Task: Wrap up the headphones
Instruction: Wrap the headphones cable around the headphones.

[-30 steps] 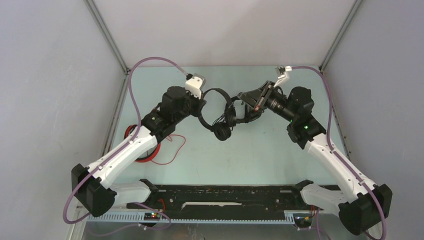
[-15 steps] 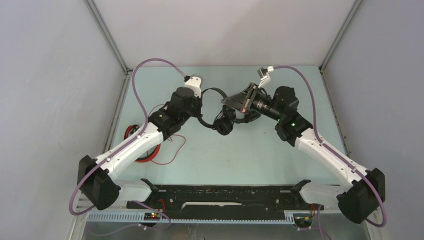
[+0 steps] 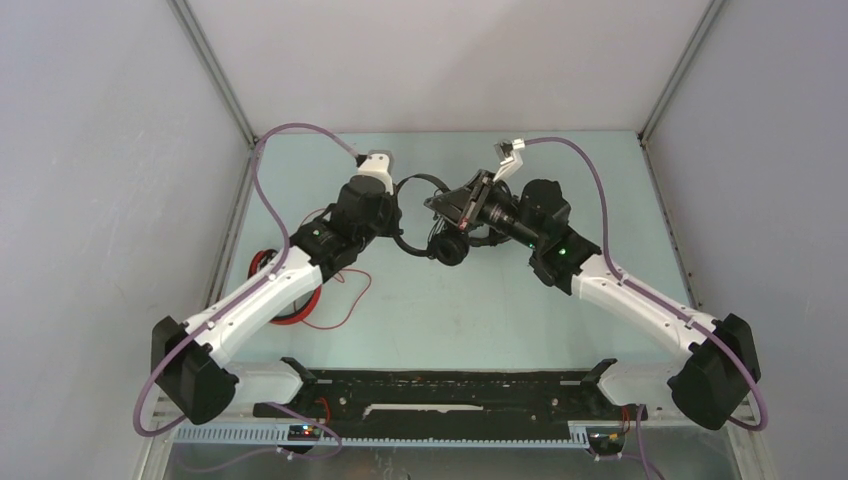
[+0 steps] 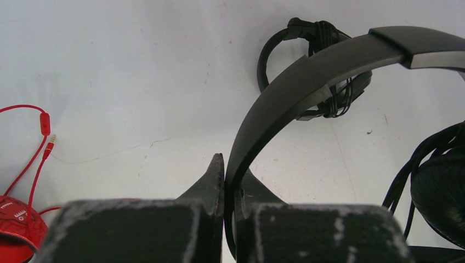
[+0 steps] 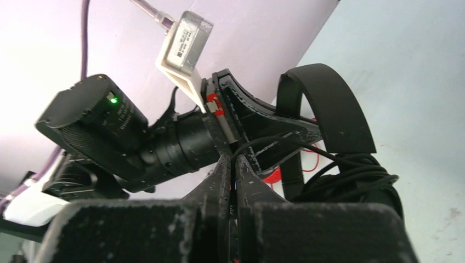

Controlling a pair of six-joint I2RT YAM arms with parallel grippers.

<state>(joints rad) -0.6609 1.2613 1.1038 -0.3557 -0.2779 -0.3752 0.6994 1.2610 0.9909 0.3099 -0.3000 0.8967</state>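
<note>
A bulky black pair of headphones (image 3: 447, 248) hangs over the middle of the table between my two grippers. My left gripper (image 3: 398, 212) (image 4: 230, 175) is shut on its broad black headband (image 4: 307, 71). My right gripper (image 3: 443, 205) (image 5: 233, 170) is shut on its thin black cable (image 5: 307, 149), which runs into coils bunched beside the headband (image 5: 329, 109). One padded ear cup (image 4: 438, 197) shows at the right of the left wrist view. A slim-banded black headset (image 4: 272, 49) with its cable wound round it lies on the table behind. A red headset (image 3: 268, 268) (image 4: 13, 219) lies at the left, partly under my left arm.
The red headset's loose cable (image 3: 345, 300) and plug (image 4: 50, 141) trail over the pale green tabletop (image 3: 480, 320). Grey walls (image 3: 100, 200) enclose the table on the left, back and right. A black rail (image 3: 450, 390) runs along the near edge between the arm bases.
My right gripper has swung left with the cable, closing in on the left gripper. The left gripper and the headphones have shifted slightly left and back. Both grippers stayed shut.
</note>
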